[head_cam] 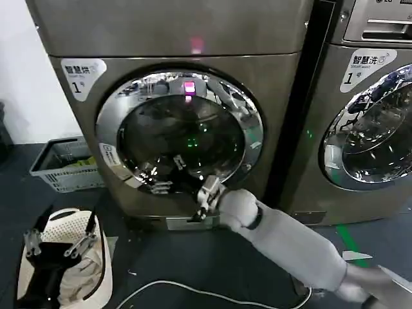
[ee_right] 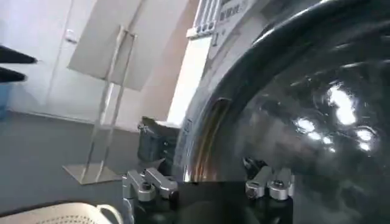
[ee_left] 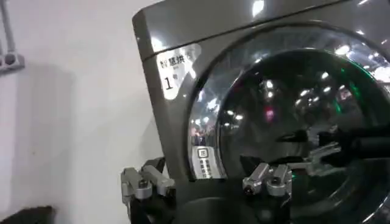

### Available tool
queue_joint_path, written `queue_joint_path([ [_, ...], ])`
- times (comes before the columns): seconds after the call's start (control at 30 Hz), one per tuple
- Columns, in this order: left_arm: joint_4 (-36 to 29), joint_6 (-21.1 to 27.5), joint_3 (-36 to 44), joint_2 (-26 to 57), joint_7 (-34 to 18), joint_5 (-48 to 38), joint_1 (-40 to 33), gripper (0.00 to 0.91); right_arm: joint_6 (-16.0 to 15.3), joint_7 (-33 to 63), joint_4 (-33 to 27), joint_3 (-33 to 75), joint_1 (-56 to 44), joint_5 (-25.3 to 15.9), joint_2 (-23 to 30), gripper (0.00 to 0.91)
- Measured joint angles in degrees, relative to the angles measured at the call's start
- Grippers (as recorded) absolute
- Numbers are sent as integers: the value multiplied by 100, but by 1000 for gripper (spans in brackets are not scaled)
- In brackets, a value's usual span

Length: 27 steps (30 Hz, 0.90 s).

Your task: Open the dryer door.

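Chrome is ringing the dryer door (head_cam: 248,112), a round porthole of dark tinted glass set in the grey-brown front of the dryer (head_cam: 84,145); the door is sitting flush in that front, closed. The right arm (head_cam: 290,238) is reaching in from the lower right, and the right pincer (head_cam: 205,201) is hanging in front of the bottom of the chrome rim, close to it; contact cannot be confirmed. In the right wrist view its two fingers (ee_right: 149,184) are standing apart with nothing between them, and the curved rim and glass are rising directly beyond the fingertips. A small white sticker (head_cam: 108,153) is lying on the rim up and to the left of the right pincer.

The left pincer (head_cam: 55,241) is waiting low and far to the left of the right pincer, well apart from the door, above a white perforated basket (head_cam: 64,219) on the dark floor (head_cam: 193,270). Its fingers (ee_left: 139,184) are also spread apart and empty, with the door's rim and sticker showing beyond them.

A grey crate (head_cam: 61,167) is standing on the floor beyond the left pincer, beside the dryer. To the right of the right pincer, a neighbouring machine (head_cam: 360,122) is showing its own chrome-rimmed door. A white cable (head_cam: 212,296) is trailing across the floor beneath the right arm.
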Motion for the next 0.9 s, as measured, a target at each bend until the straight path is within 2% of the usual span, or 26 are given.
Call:
queue_joint_path([
  [0.47, 32, -12, -15, -25, 8, 11, -14, 907, 59, 65, -820, -81, 349, -164, 807, 907],
  [0.9, -58, -53, -48, -43, 8, -7, 47, 907, 215, 17, -1499, -81, 494, -341, 1323, 907],
])
